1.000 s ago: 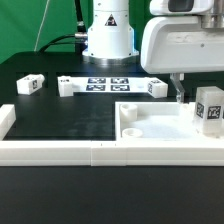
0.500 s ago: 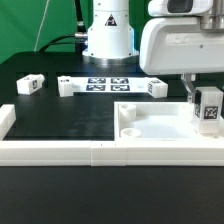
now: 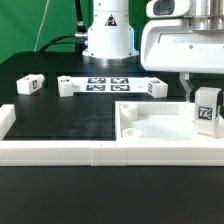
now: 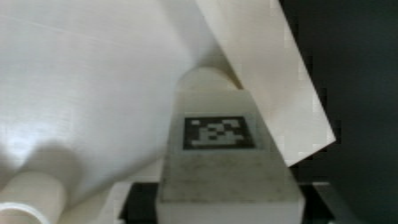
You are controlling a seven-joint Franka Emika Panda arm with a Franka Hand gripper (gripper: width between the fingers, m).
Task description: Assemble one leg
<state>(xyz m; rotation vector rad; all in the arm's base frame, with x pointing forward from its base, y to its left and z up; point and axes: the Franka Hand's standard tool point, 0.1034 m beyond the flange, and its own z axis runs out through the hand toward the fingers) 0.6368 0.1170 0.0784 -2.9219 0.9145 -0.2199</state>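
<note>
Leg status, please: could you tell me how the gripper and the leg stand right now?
Gripper shut on the leg, held upright. Leg over the slab's right end in the exterior view. Nothing seen blocking it.

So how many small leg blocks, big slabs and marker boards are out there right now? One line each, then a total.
Legs: 4, counting the held leg in the end effector
Slab: 1
Marker board: 1
Total: 6
</note>
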